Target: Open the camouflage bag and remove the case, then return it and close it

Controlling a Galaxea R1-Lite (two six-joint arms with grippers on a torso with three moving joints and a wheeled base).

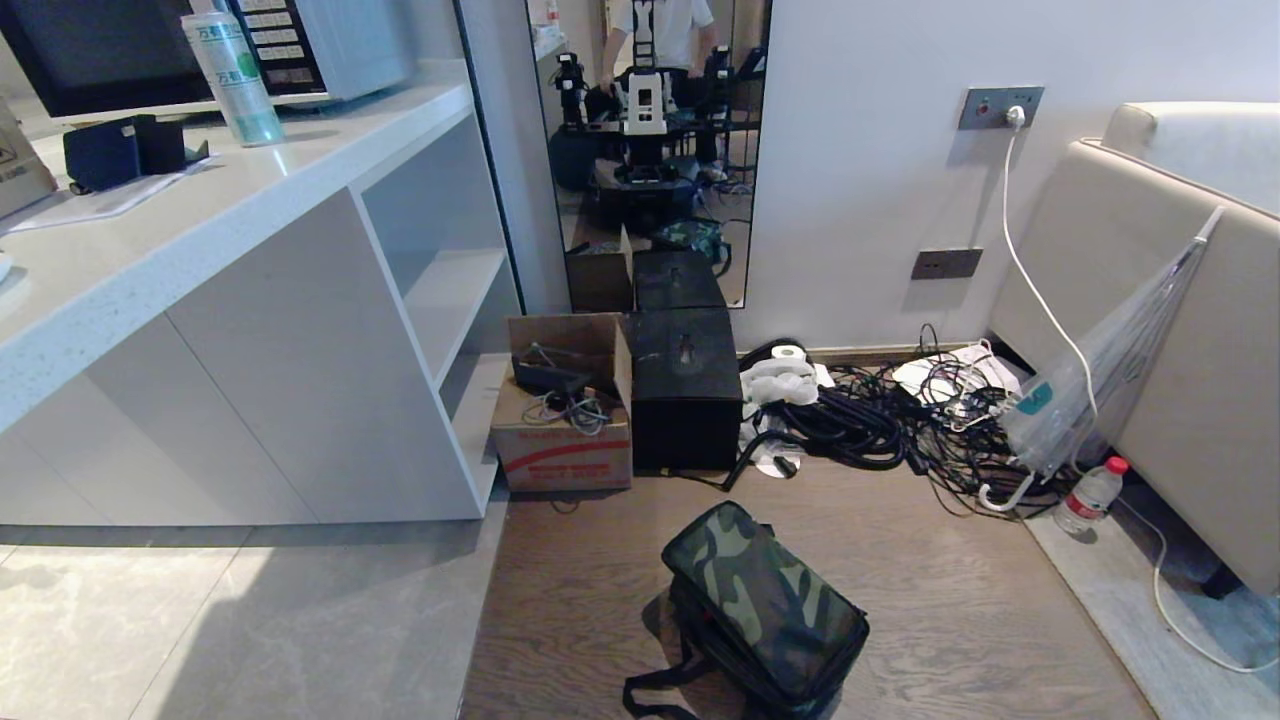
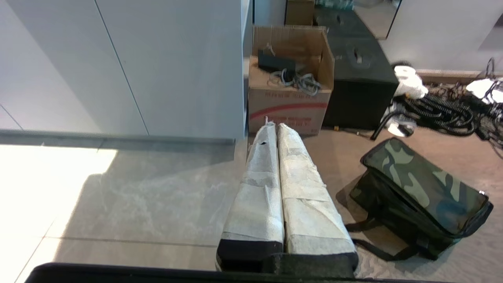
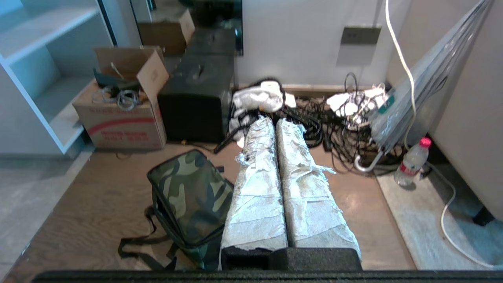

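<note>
Overhead first, from the head view: one camouflage bag (image 1: 765, 603) lying shut on the wood floor (image 1: 950, 600), black straps trailing off the lower edge and cut short there. One cardboard carton (image 1: 566, 420) and one black box (image 1: 686, 385) side by side at the wall, one heap of black cables (image 1: 880, 425) further right, one clear umbrella (image 1: 1100, 370) leaning on the sofa, one water bottle (image 1: 1090, 495) beside it. Open floor all round the bag; no arm visible. One white bench (image 1: 200, 230) on the left.

Next, left wrist view: left gripper (image 2: 276, 126) with both tape-wrapped fingers (image 2: 259, 188) pressed together, holding nothing. Bag (image 2: 420, 192) off to one side of the fingers, close by, its straps reaching to their edge. Carton (image 2: 289, 90) just past the fingertips.

Lastly, right wrist view: right gripper (image 3: 271, 120) likewise closed and empty, fingers (image 3: 310, 196) touching along their length. Bag (image 3: 188, 192) beside the fingers, its near corner hidden behind them. Cables (image 3: 334, 129) beyond the tips.
</note>
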